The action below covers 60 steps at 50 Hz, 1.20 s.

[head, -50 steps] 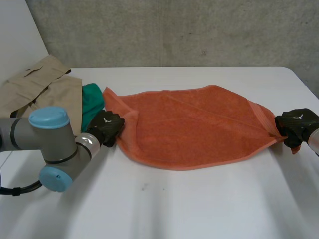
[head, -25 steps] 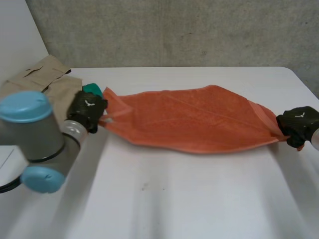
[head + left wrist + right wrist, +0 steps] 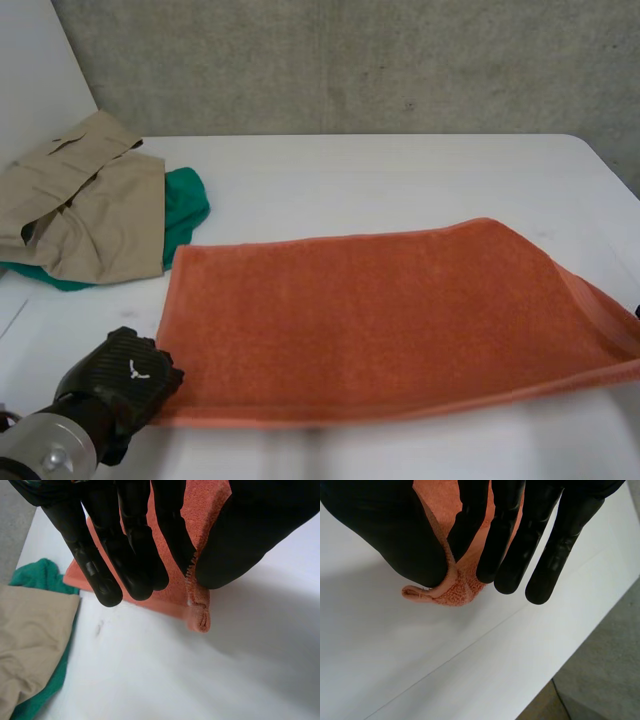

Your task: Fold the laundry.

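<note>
Corners of the orange terry towel [image 3: 380,320] sit pinched in the left robot hand [image 3: 120,378] and right robot hand [image 3: 395,530].

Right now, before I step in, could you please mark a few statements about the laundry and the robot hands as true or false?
1. The left robot hand pinches a corner of the orange towel. True.
2. The right robot hand is open and off the towel. False: it pinches a towel corner between its thumb and fingers.
3. The green cloth lies on top of the beige garment. False: the beige garment lies over the green cloth.
4. The orange towel is spread out wide across the table rather than bunched in a heap. True.
</note>
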Tool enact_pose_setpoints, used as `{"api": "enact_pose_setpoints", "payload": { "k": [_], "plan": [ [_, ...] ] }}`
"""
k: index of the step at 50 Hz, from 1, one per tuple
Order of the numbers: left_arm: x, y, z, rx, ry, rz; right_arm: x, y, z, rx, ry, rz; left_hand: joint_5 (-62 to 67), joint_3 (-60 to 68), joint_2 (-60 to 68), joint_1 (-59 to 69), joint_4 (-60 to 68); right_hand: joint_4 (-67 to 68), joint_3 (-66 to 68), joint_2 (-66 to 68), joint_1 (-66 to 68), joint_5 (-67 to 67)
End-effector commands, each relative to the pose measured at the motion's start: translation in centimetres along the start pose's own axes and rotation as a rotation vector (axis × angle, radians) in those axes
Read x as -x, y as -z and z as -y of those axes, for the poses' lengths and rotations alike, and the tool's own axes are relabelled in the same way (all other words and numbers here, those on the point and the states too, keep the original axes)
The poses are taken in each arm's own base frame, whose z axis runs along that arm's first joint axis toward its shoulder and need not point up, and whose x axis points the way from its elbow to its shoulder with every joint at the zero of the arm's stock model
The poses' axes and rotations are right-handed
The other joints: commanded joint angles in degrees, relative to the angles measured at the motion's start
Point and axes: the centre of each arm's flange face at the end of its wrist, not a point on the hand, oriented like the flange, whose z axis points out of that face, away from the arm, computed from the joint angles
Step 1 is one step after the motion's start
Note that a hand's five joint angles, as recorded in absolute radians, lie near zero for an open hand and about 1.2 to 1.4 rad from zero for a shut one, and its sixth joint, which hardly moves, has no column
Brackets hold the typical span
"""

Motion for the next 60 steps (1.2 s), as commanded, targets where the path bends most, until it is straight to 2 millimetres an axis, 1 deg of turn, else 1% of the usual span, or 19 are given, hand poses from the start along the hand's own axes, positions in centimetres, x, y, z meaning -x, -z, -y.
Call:
{"api": "enact_pose_setpoints", "payload": {
  "k": [1, 7, 11, 12, 15, 17, 18, 21, 24, 26, 31, 35, 41, 48, 49, 53, 55, 57, 60],
  "plan": [
    [1.7, -5.8, 2.1, -0.073, 0.016, 0.114, -1.1, -4.2, 0.4, -0.041, 0.018, -0.038, 13.74, 11.78, 11.48, 15.86, 11.36, 11.97, 12.35, 12.58, 22.86, 13.4],
    [3.6, -10.5, 3.3, -0.077, 0.032, 0.252, -1.6, -7.0, 4.0, -0.153, 0.024, -0.098, 13.74, 11.78, 11.48, 15.86, 11.36, 11.97, 12.35, 12.58, 22.86, 13.4],
    [5.2, -13.1, 4.9, -0.134, 0.049, 0.341, -2.3, -9.5, 5.8, -0.216, 0.041, -0.178, 13.74, 11.78, 11.48, 15.86, 11.36, 11.97, 12.35, 12.58, 22.86, 13.4],
    [6.2, -14.5, 5.7, -0.17, 0.057, 0.391, -2.6, -9.8, 6.1, -0.231, 0.045, -0.201, 13.74, 11.78, 11.48, 15.86, 11.36, 11.97, 12.35, 12.58, 22.86, 13.4],
    [8.2, -16.4, 7.5, -0.244, 0.076, 0.487, -5.1, -10.5, 8.5, -0.323, 0.073, -0.366, 13.74, 11.78, 11.48, 15.86, 11.36, 11.97, 12.35, 12.58, 22.86, 13.4],
    [11.1, -17.3, 10.1, -0.345, 0.096, 0.605, -6.9, -10.4, 9.9, -0.382, 0.078, -0.472, 13.74, 11.78, 11.48, 15.86, 11.36, 11.97, 12.35, 12.58, 22.86, 13.4],
    [12.3, -17.3, 11.1, -0.383, 0.104, 0.649, -8.9, -9.7, 11.4, -0.451, 0.074, -0.589, 13.74, 11.78, 11.48, 15.86, 11.36, 11.97, 12.35, 12.58, 22.86, 13.4],
    [17.1, -15.7, 15.0, -0.549, 0.148, 0.832, -11.6, -8.3, 13.7, -0.569, 0.055, -0.754, 13.74, 11.78, 11.48, 15.86, 11.36, 11.97, 12.35, 12.58, 22.86, 13.4],
    [21.2, -13.2, 17.8, -0.71, 0.197, 1.01, -14.7, -5.1, 16.1, -0.732, 0.023, -0.935, 13.74, 11.78, 11.48, 15.86, 11.36, 11.97, 12.35, 12.58, 22.86, 13.4],
    [22.6, -12.0, 18.7, -0.775, 0.22, 1.085, -16.4, -2.5, 17.1, -0.834, -0.005, -1.041, 13.74, 11.78, 11.48, 15.86, 11.36, 11.97, 12.35, 12.58, 22.86, 13.4],
    [25.3, -7.3, 20.2, -0.914, 0.271, 1.217, -17.8, 0.0, 18.1, -0.975, -0.061, -1.117, 13.74, 11.78, 11.48, 15.86, 11.36, 11.97, 12.35, 12.58, 22.86, 13.4],
    [24.6, -6.7, 19.7, -0.922, 0.293, 1.181, -17.8, -0.1, 17.9, -0.993, -0.084, -1.096, 13.74, 11.78, 11.48, 15.86, 11.36, 11.97, 12.35, 12.58, 22.86, 13.4],
    [20.7, -9.9, 16.9, -0.818, 0.298, 1.035, -16.1, -2.7, 17.3, -0.97, -0.08, -1.007, 13.74, 11.78, 11.48, 15.86, 11.36, 11.97, 12.35, 12.58, 22.86, 13.4],
    [15.2, -14.1, 12.4, -0.656, 0.287, 0.862, -10.7, -9.4, 14.7, -0.895, -0.075, -0.73, 13.74, 11.78, 11.48, 15.86, 11.36, 11.97, 12.35, 12.58, 22.86, 13.4],
    [14.4, -14.7, 11.8, -0.632, 0.283, 0.839, -8.8, -10.9, 13.7, -0.872, -0.077, -0.645, 13.74, 11.78, 11.48, 15.86, 11.36, 11.97, 12.35, 12.58, 22.86, 13.4],
    [10.1, -17.5, 8.6, -0.517, 0.263, 0.72, -5.5, -13.5, 10.8, -0.803, -0.104, -0.478, 13.74, 11.78, 11.48, 15.86, 11.36, 11.97, 12.35, 12.58, 22.86, 13.4],
    [8.0, -17.9, 7.2, -0.462, 0.243, 0.66, -4.6, -13.8, 9.7, -0.771, -0.125, -0.43, 13.74, 11.78, 11.48, 15.86, 11.36, 11.97, 12.35, 12.58, 22.86, 13.4],
    [7.0, -17.5, 6.3, -0.43, 0.234, 0.627, -3.3, -13.9, 8.1, -0.705, -0.164, -0.354, 13.74, 11.78, 11.48, 15.86, 11.36, 11.97, 12.35, 12.58, 22.86, 13.4],
    [6.4, -15.2, 5.6, -0.386, 0.222, 0.583, -2.4, -13.1, 6.9, -0.626, -0.212, -0.274, 13.74, 11.78, 11.48, 15.86, 11.36, 11.97, 12.35, 12.58, 22.86, 13.4]
  ]
}}
